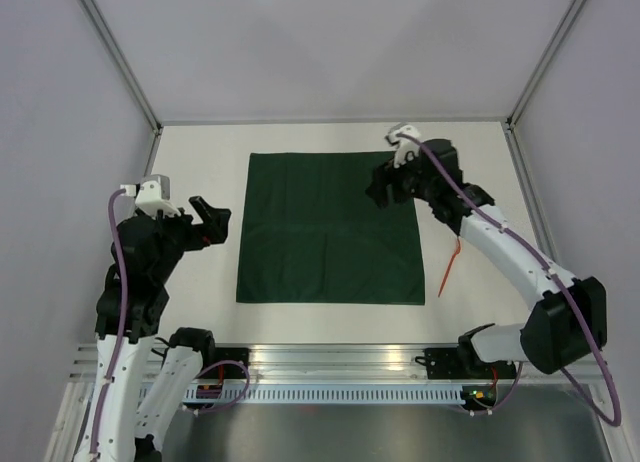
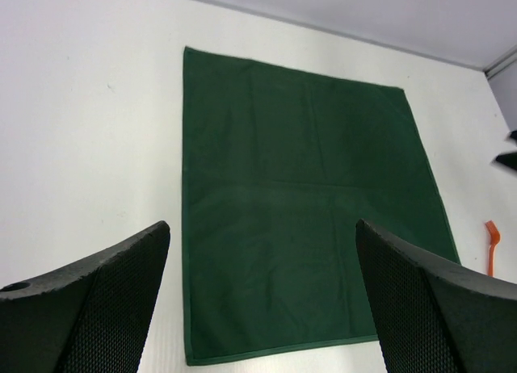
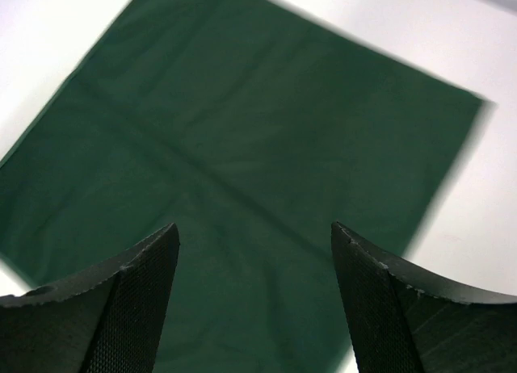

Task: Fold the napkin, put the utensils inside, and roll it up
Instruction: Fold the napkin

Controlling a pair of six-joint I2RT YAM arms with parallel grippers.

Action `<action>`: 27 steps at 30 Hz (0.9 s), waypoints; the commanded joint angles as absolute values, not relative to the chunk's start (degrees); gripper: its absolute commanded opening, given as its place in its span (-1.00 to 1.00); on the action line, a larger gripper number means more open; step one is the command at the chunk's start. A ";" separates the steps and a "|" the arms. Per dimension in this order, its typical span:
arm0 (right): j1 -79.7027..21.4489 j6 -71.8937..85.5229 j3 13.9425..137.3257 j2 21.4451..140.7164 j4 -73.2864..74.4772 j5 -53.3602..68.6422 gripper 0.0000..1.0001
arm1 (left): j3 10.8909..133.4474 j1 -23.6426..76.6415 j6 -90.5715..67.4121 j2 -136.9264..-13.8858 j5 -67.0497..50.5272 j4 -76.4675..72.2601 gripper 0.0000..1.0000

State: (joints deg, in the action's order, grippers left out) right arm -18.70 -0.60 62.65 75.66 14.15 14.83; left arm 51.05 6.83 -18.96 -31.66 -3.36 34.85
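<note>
Top external view: the napkin (image 1: 330,228) lies flat and fully unfolded on the white table (image 1: 200,162), its sides roughly parallel to the table edges. Faint crease lines cross near its middle (clearer in the wrist views). No fold is made.

The utensil (image 1: 450,265), thin and orange-red, lies on bare table just beside the napkin's right edge, towards the near right corner. It is not touching the cloth. The right arm's forearm passes above its upper end.

The left gripper (image 1: 212,220) hangs over bare table just left of the napkin's left edge, pointing towards the cloth. Left wrist view: both fingers (image 2: 105,300) stand wide apart with nothing between them, and the whole napkin is seen past them.

The right gripper (image 1: 383,189) is above the napkin's far right portion. Right wrist view (somewhat blurred): its fingers (image 3: 396,308) are likewise spread and hold nothing, with the cloth below them and not in contact.
</note>
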 commanded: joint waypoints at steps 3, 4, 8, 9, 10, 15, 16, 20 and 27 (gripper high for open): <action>-36.27 -0.62 68.01 84.08 16.88 7.13 0.49 | 62.64 6.59 -17.05 -36.03 -2.99 35.07 0.99; -38.65 -0.35 68.64 85.50 16.79 6.51 0.46 | 63.80 6.59 -17.14 -36.82 -2.90 35.59 0.99; -51.29 -0.18 72.33 93.67 15.91 4.49 0.30 | 69.60 6.59 -18.19 -39.20 -3.25 36.21 0.99; -53.33 -0.18 74.16 97.08 16.08 3.53 0.27 | 71.61 6.59 -18.54 -40.24 -3.25 36.12 0.99; -55.26 -0.18 75.22 98.69 16.26 2.99 0.26 | 72.67 6.59 -18.63 -40.69 -3.25 36.47 0.99; -65.47 -0.18 83.12 108.26 16.00 1.58 0.22 | 76.64 6.50 -19.51 -42.19 -3.96 37.44 0.99; -66.26 -0.18 84.36 109.41 15.91 1.67 0.21 | 76.81 6.50 -19.51 -42.19 -3.96 37.79 0.99; -70.48 -0.18 91.04 115.56 16.70 0.62 0.21 | 77.25 6.59 -19.25 -41.57 -2.99 39.02 0.99; -74.09 1.93 94.92 121.37 16.79 -2.10 0.21 | 77.17 6.59 -19.42 -40.87 -3.34 39.81 0.99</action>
State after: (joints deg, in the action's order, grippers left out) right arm -73.06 -0.14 91.77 119.07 15.44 1.67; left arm 75.40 6.83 -19.00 -41.50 -3.11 38.13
